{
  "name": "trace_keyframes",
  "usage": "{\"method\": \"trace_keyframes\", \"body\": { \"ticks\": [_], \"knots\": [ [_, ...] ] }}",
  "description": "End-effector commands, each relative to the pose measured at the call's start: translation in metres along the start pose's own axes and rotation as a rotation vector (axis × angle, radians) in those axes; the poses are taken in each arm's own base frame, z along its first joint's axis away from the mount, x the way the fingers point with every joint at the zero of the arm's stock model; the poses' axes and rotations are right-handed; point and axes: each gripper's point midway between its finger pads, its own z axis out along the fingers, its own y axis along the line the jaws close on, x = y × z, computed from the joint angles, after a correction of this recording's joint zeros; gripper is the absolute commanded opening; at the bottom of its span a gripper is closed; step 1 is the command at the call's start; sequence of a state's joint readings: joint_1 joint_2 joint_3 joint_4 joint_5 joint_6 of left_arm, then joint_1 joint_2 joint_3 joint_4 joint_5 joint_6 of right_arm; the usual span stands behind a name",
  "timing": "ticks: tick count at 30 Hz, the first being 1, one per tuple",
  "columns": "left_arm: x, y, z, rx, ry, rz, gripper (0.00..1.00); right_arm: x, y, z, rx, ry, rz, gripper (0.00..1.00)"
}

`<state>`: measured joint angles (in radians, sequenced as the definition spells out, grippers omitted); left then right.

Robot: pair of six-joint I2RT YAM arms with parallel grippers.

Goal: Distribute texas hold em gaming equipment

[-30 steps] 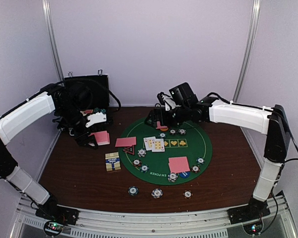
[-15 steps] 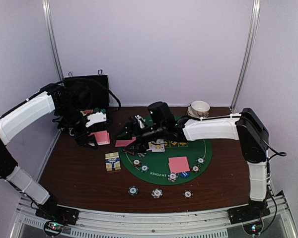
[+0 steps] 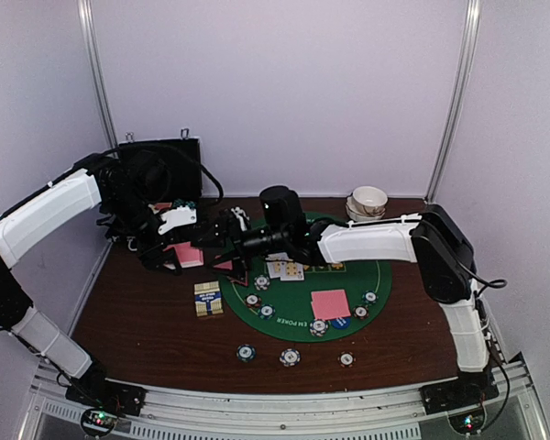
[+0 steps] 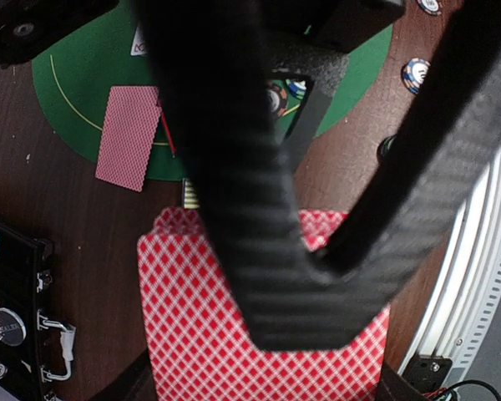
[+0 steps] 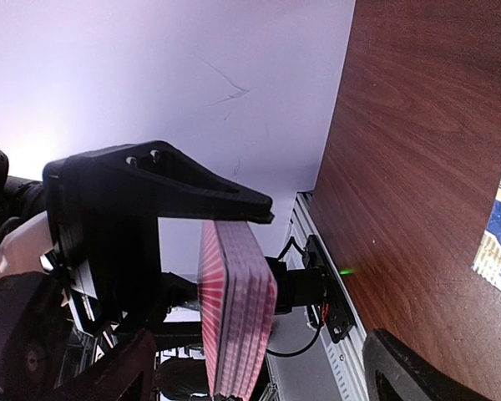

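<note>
The left claw [image 3: 170, 242] is closed on the pink-backed deck [image 4: 259, 376], which projects past its fingertips. The right claw [image 3: 216, 242] is spread wide and holds nothing. The deck lies directly ahead of its opening, but whether it is within reach of the fingers cannot be determined. The deck is judged light, but it is a loose stack of thin, slick cards that can slide or fan out. Pinch a card flat across both faces near a free edge, away from the left claw's pads. The left wrist view shows the diamond-patterned back and, beyond the claw, a face-down card [image 4: 127, 138] on the green mat [image 4: 75, 92], but it does not show the stack's thickness. The right wrist view shows the deck edge-on, with separate layers visible, and a card box [image 5: 499, 225] off to one side. The top view shows how close the two claws are but hides most of the deck.
</note>
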<state>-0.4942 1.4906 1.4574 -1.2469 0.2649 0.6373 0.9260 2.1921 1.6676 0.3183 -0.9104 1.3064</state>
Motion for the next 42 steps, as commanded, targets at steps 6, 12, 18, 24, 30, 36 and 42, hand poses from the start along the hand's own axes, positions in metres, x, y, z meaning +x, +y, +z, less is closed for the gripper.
{"method": "trace_keyframes", "body": {
  "ticks": [6,12,18,24,30,36,42],
  "knots": [
    [-0.011,0.005,-0.01,-0.016,-0.051,0.006,0.0,0.001,0.018,0.028,-0.062,0.049,-0.02,0.87],
    [-0.011,0.004,-0.01,-0.018,-0.05,0.008,0.0,0.003,0.014,0.039,-0.058,0.071,-0.012,0.84],
    [-0.012,0.004,-0.011,-0.015,-0.054,0.007,0.0,0.0,-0.001,0.043,-0.03,0.073,0.013,0.76],
    [-0.013,0.004,-0.012,-0.018,-0.06,0.01,0.0,-0.008,-0.017,0.034,0.011,0.052,0.035,0.69],
    [-0.014,0.004,-0.013,-0.017,-0.063,0.008,0.0,-0.014,-0.025,0.016,0.043,0.03,0.036,0.64],
    [-0.015,0.005,-0.013,-0.018,-0.065,0.007,0.0,-0.013,-0.029,0.0,0.078,0.024,0.026,0.58],
    [-0.015,0.006,-0.012,-0.017,-0.062,0.006,0.0,-0.01,-0.019,-0.01,0.092,0.03,-0.002,0.53]
  ]
}}
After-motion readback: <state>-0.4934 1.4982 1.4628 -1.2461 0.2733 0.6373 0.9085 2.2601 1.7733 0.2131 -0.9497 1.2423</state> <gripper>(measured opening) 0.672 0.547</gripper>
